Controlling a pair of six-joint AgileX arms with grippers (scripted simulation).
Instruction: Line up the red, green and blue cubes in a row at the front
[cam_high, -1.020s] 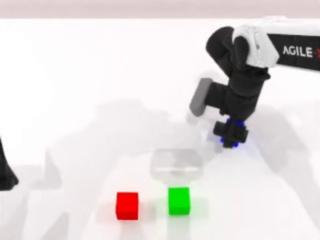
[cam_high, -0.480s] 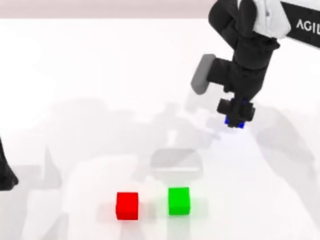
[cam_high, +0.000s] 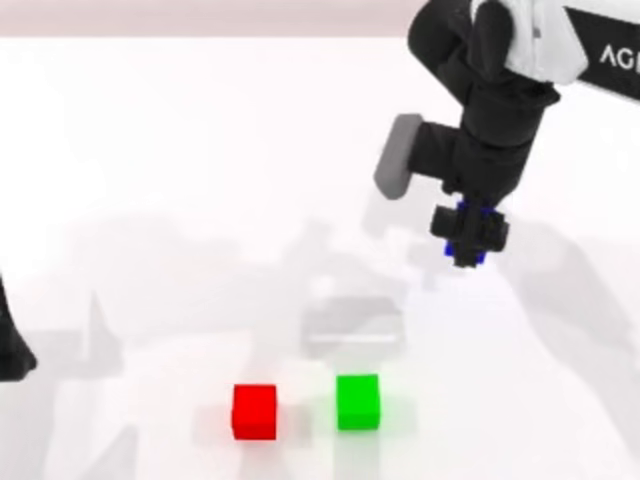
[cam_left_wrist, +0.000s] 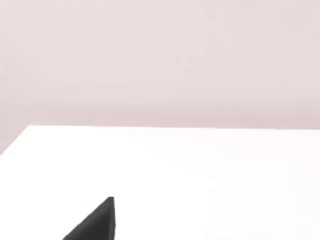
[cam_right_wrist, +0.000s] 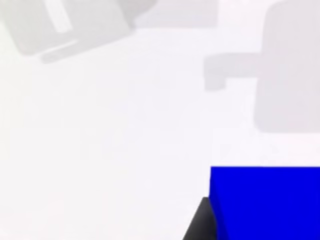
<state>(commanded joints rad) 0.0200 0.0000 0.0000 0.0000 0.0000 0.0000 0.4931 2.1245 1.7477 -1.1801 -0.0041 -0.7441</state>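
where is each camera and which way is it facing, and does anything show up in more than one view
Top view: above the table, looking down; red cube, green cube, right gripper shut on the blue cube, left arm parked at the left edge.
Left wrist view: on the left arm, facing across bare table to the wall; one dark piece of its gripper shows.
Right wrist view: on the right arm, facing down at the table; a finger shows.
Shared: the blue cube, top and right wrist.

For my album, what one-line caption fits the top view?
Right gripper holds small blue cube aloft; red cube and green cube wait in front.
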